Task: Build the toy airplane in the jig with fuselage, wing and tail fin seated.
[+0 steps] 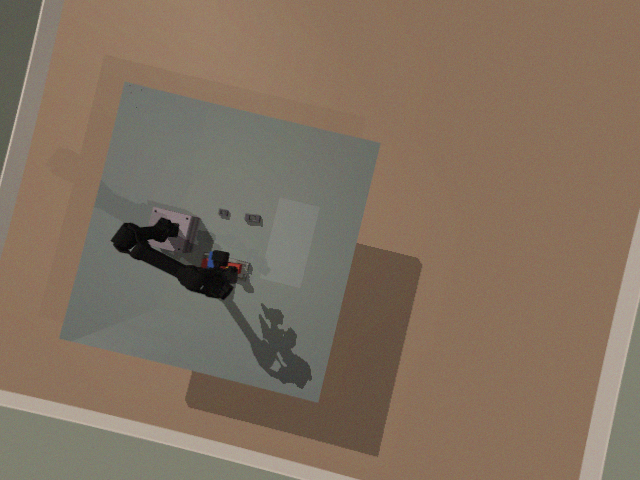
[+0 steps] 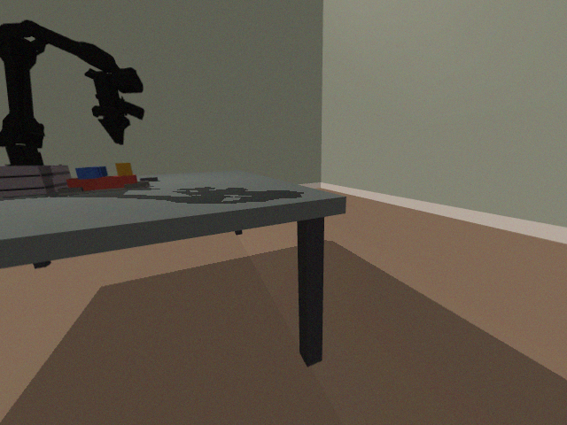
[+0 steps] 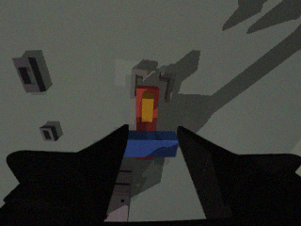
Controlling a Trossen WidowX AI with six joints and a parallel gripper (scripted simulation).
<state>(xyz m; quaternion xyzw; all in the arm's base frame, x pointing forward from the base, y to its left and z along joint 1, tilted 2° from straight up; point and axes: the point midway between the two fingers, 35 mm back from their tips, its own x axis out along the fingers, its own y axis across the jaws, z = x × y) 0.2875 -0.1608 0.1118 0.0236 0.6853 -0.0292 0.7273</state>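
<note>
Hanging above the toy, the gripper (image 1: 227, 273) (image 2: 120, 142) (image 3: 152, 129) is holding nothing, its fingers standing a little over half open. Beneath it, the red fuselage (image 1: 205, 264) (image 2: 101, 183) (image 3: 139, 105) is lying in the grey cradle (image 1: 247, 268) (image 2: 143, 184) (image 3: 134, 85), with the blue wing (image 1: 210, 258) (image 2: 91, 173) (image 3: 151, 147) sitting across it on the base side of the hand and the yellow tail fin (image 2: 123, 168) (image 3: 148, 109) standing upright beyond the fingertips. All three parts are looking seated, so the step now is probably withdrawing. Doing it well means rising straight up, keeping the fingers apart and steady, and swinging sideways only once the tips are well above the fin, since brushing it could tilt it.
</note>
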